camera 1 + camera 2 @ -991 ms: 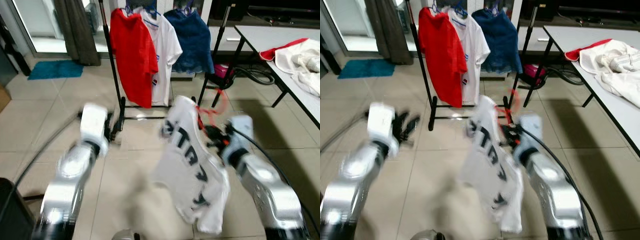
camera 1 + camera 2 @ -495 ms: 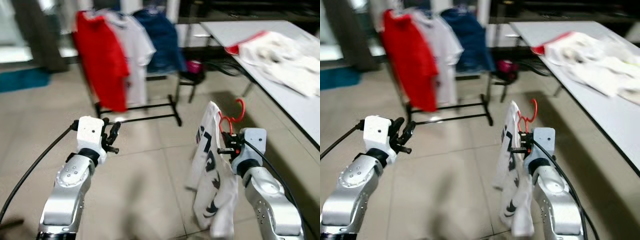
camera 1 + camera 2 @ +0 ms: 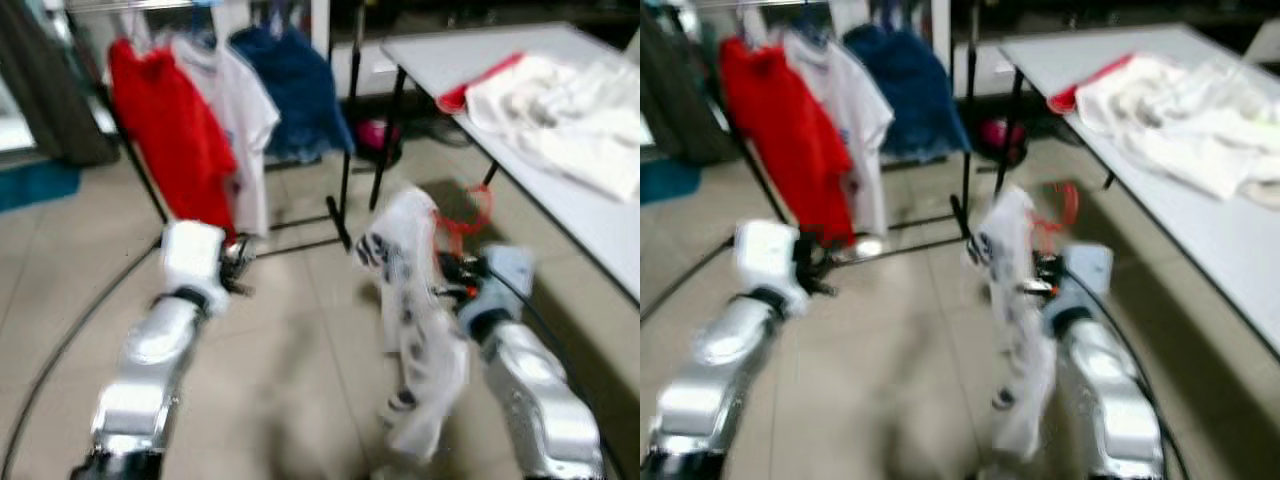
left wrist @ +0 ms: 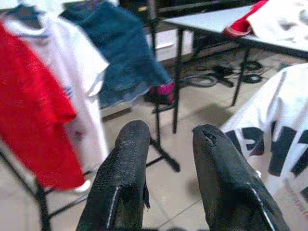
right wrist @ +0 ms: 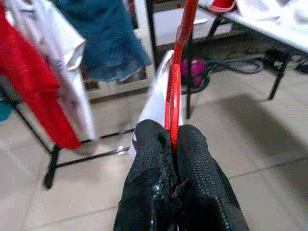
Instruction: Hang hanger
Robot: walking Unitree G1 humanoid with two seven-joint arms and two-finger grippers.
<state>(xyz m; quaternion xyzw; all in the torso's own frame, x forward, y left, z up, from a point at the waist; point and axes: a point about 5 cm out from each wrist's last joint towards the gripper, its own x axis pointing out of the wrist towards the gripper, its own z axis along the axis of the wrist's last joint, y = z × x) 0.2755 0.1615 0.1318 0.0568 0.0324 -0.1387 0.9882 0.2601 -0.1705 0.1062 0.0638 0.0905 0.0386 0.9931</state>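
My right gripper (image 5: 172,132) is shut on the stem of a red hanger (image 5: 175,82). From the hanger hangs a white T-shirt (image 3: 410,310) with black lettering, in front of me at the right. The red hook (image 3: 470,215) stands above the gripper (image 3: 455,275). My left gripper (image 4: 172,132) is open with nothing between its fingers, held out at the left (image 3: 238,265). Ahead stands a black clothes rack (image 3: 345,150) with a red shirt (image 3: 170,140), a white shirt (image 3: 245,120) and a blue garment (image 3: 295,95) on hangers.
At the right runs a white table (image 3: 430,45) piled with white and red clothes (image 3: 560,90). Cables and a pink object (image 3: 375,135) lie under it near the rack's foot. Tiled floor (image 3: 290,350) lies open between me and the rack.
The whole picture has shifted and blurred, so the camera is moving. The white T-shirt has swung on its hanger. Both grippers keep their states.
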